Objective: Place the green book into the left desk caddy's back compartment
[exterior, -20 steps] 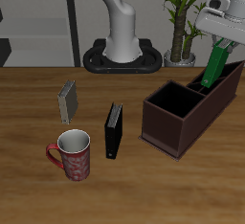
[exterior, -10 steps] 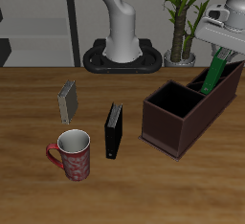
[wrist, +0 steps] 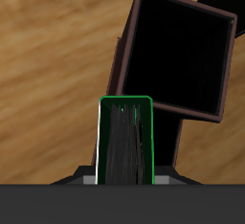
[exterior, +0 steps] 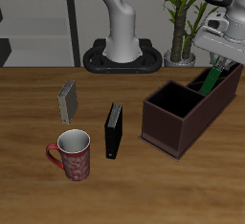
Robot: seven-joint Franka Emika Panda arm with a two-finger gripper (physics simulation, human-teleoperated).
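Wood-grain tabletop [exterior: 29, 185], brown planks; shelving and a potted plant [exterior: 182, 17] behind it. Most of the thin bright-green book [exterior: 210, 79] is hidden: its lower part sits inside the back compartment [exterior: 218, 86] of the long dark maroon-brown box caddy [exterior: 182, 123], its upper end under the white two-finger gripper [exterior: 222, 63]. Wrist view shows the book [wrist: 126, 142] end-on, dark pages with a green edge, clamped between the fingers; the fingertips themselves show at the bottom edge. The caddy's square section [wrist: 180, 56] reads as a black void. At 9 o'clock from the caddy: an upright black book [exterior: 113, 130], a grey book [exterior: 68, 101], and a red patterned mug [exterior: 72, 155]. None obstructs the caddy.
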